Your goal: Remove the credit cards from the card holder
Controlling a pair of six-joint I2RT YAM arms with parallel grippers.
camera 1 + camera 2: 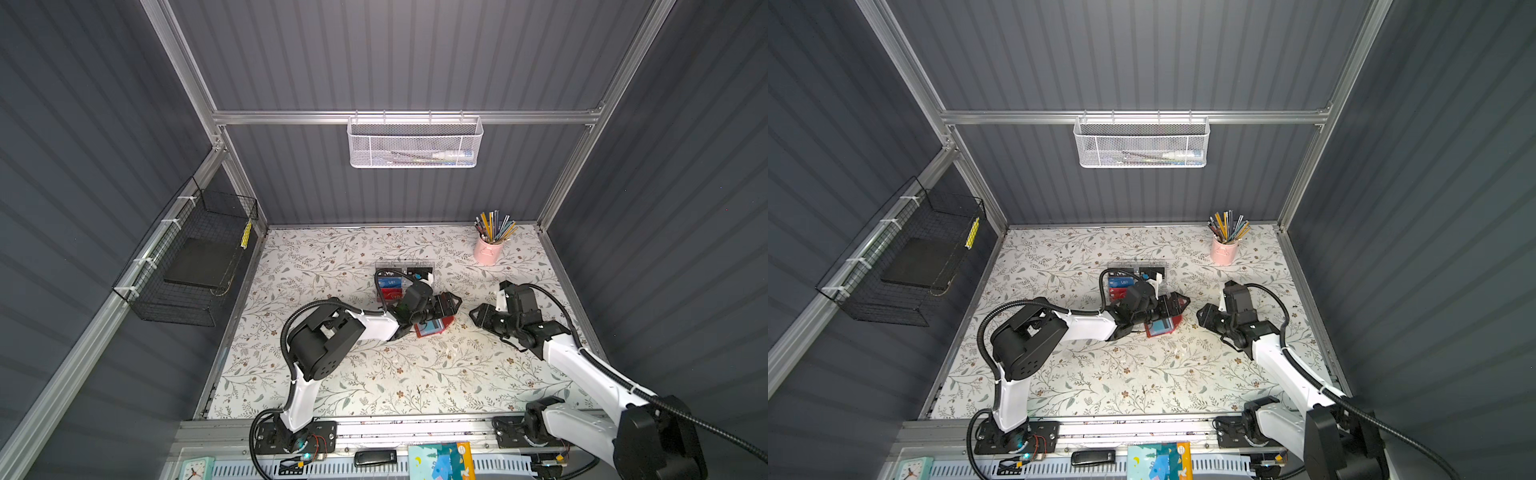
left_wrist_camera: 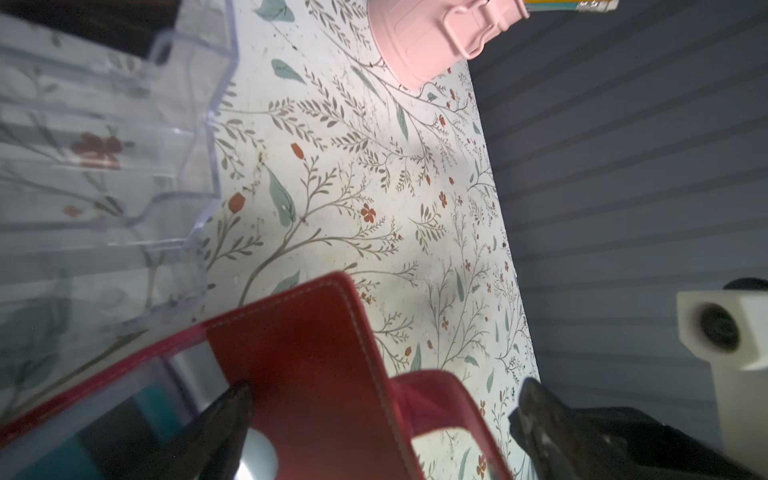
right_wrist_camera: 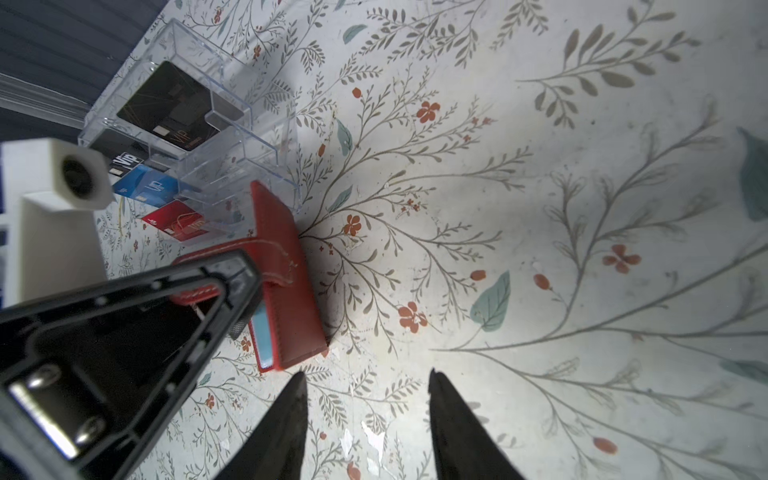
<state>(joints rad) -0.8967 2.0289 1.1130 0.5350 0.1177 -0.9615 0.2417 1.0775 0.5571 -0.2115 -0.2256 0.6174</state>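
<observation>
Red stitched leather-like material forms the booklet-style card holder (image 3: 299,291), which is found near the middle of the floral-patterned table (image 1: 374,374), just beside the clear acrylic tiered rack (image 1: 405,266), at 6 o'clock of it in both top views. The thin teal and light-blue plastic credit cards (image 3: 264,332) are seen inside it, under a clear plastic sleeve (image 2: 124,395), with only one narrow edge exposed. The left gripper (image 2: 380,399) is placed over the holder with its jaws spread wide: one fingertip (image 2: 237,399) is set on the inner side next to the sleeve, the other is beyond the small pink-red strap tab (image 2: 432,399), and nothing is clamped. The right gripper (image 3: 365,390) is kept at 3 o'clock of the holder, apart from it, its jaws parted with only bare table between them. The cards are judged to be light, stiff and smooth, so a slip is likely if only a corner is pinched; the exposed edge should be taken between the flat faces. The holder is judged soft and light, so it would probably be dragged along unless it is pressed down while a card is drawn out of the sleeve.
</observation>
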